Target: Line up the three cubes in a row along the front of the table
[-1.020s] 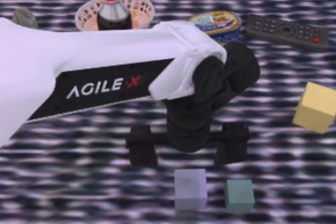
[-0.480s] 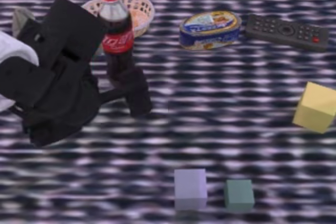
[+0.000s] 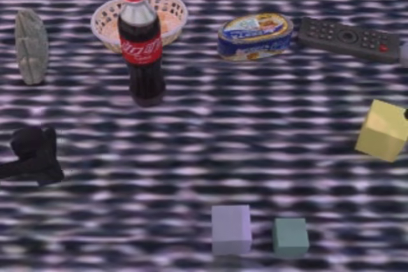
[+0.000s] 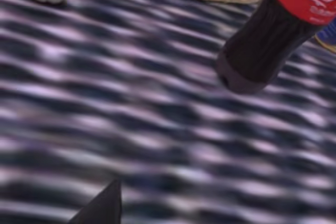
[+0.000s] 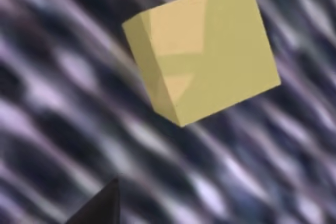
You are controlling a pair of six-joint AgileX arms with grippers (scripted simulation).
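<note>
The left gripper [image 3: 32,157] sat at the table's left edge, well apart from the lavender cube [image 3: 231,229]; how far its fingers were parted could not be told, and it held and touched nothing visible. The right gripper was barely in view, only a dark finger tip [image 5: 100,205] showing in the right wrist view, so its opening could not be told either; it touched no cube. The lavender cube stood at the front of the table [image 3: 204,157], with the teal-green cube [image 3: 291,236] just beside it on the right, the two apart and roughly in line. The pale yellow cube [image 3: 382,130] lay well to the right of and behind the lavender cube, near the table's right edge, turned off square to the row. The likely risk was a skewed grasp on the yellow cube: fingers closing across its corners could twist it or push it off the edge. On placement, setting it too close could knock the teal-green cube out of line. The cola bottle [image 3: 141,49], far behind and left of the lavender cube, seemed clear of that path.
</note>
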